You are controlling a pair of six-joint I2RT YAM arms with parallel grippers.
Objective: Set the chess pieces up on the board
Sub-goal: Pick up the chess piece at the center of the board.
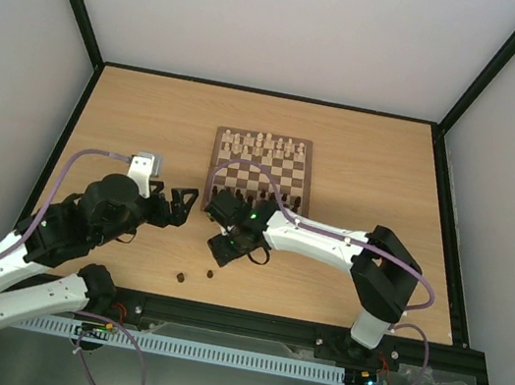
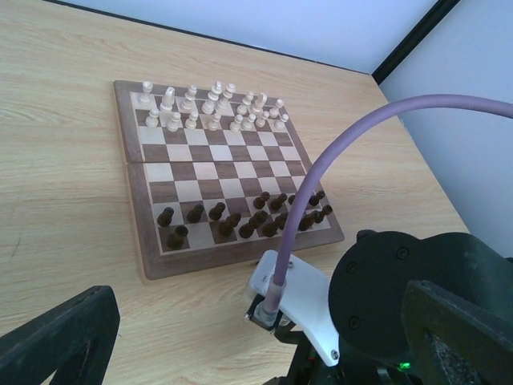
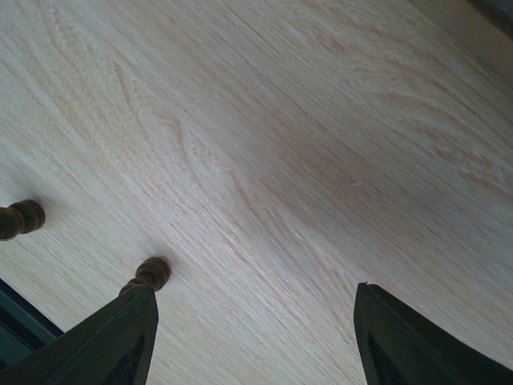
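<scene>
The board [image 1: 309,177] lies mid-table, with cream pieces [image 1: 264,145] on its far rows. Dark chess pieces [image 2: 232,220] fill the near rows of the board [image 2: 144,241]. Two more dark pieces [image 1: 180,278] [image 1: 208,273] sit on the table in front of it. My right gripper [image 1: 230,251] hangs over the table just above them. In the right wrist view the right gripper [image 3: 256,329] is open over bare wood. One dark piece [image 3: 151,274] stands by the tip of its left finger [image 3: 120,337], another [image 3: 24,216] further left. My left gripper [image 1: 185,210] is open and empty, left of the right wrist.
The right arm's wrist [image 2: 401,281], with its white camera mount [image 2: 300,301] and purple cable [image 2: 321,184], fills the space in front of my left gripper. A dark rail [image 1: 312,334] runs along the table's near edge. Dark-edged walls enclose the table on three sides.
</scene>
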